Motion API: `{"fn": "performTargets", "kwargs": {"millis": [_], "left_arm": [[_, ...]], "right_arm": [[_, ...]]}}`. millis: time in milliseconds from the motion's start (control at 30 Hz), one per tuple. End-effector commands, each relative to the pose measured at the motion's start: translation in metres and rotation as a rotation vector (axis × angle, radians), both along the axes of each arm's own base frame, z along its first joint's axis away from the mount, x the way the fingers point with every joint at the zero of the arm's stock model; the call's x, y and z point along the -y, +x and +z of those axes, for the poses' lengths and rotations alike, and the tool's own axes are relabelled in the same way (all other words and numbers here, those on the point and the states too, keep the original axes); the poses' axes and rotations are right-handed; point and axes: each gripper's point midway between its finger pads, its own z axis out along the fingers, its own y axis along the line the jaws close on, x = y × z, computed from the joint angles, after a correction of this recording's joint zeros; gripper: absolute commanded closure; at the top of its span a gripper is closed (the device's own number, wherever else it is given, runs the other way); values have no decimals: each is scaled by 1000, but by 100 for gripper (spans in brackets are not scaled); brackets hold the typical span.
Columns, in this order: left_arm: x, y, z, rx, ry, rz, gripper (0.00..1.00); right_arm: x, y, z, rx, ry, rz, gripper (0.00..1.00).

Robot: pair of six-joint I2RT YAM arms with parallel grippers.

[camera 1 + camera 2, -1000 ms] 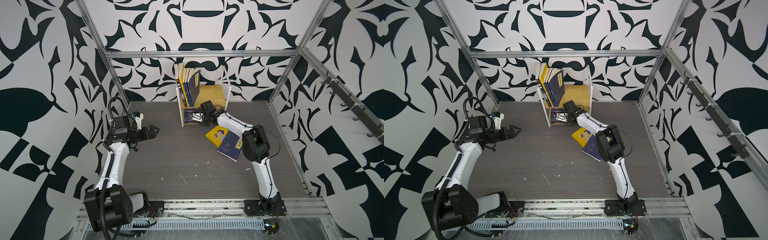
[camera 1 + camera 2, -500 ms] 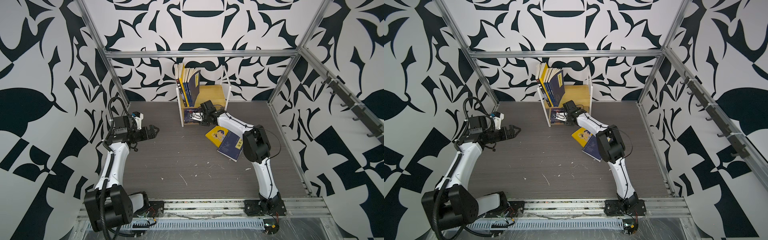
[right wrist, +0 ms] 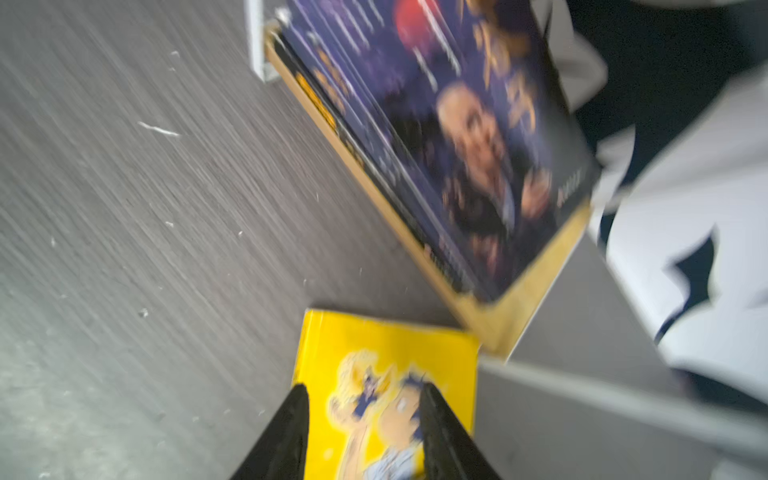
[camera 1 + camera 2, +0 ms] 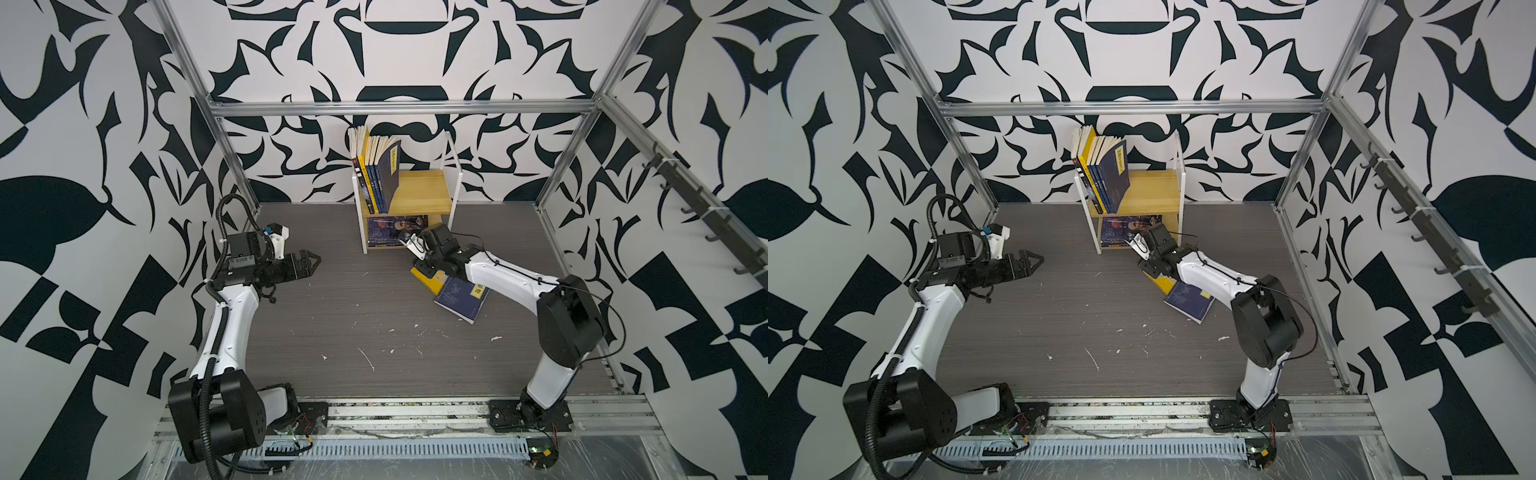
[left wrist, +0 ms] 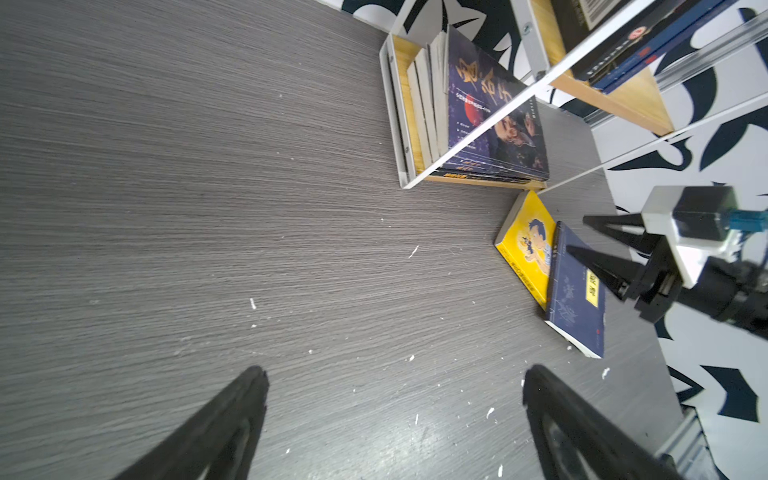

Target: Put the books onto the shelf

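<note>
Books: a yellow book (image 5: 525, 253) with a navy book (image 5: 575, 299) overlapping it lie just beside the shelf (image 4: 424, 195). Your right gripper (image 3: 363, 388) hangs half-open, empty, over the yellow; left gripper (image 5: 395, 370) wide, well apart. Lift the yellow and the navy probably slides off.

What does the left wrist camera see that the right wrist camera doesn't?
Only the left wrist view: the navy book overlapping the yellow book, the books on the upper tier, the left pincer wide open, and the right pincer from the side, open and empty. Only the right wrist view: a close, blurry look past its own fingers at the cartoon cover. Both: the yellow book, the portrait book in the lower tier of the shelf, and the table.
</note>
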Motion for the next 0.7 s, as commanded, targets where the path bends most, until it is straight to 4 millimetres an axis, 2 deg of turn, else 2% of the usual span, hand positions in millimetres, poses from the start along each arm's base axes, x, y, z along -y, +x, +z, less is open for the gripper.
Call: {"fn": "performTargets", "kwargs": {"millis": [0, 133, 300, 467, 667], "left_arm": [[9, -2, -3, -18, -51, -36, 0], [11, -1, -6, -26, -60, -46, 0], [12, -1, -7, -28, -59, -52, 0], [11, -1, -8, -27, -54, -52, 0], [10, 0, -8, -26, -49, -47, 0]], "right_arm": [[30, 0, 27, 31, 203, -324, 49], [67, -23, 12, -74, 314, -505, 42], [115, -46, -2, -187, 546, -725, 31], [141, -65, -16, -257, 637, -856, 28], [164, -85, -45, -344, 683, -999, 28]]}}
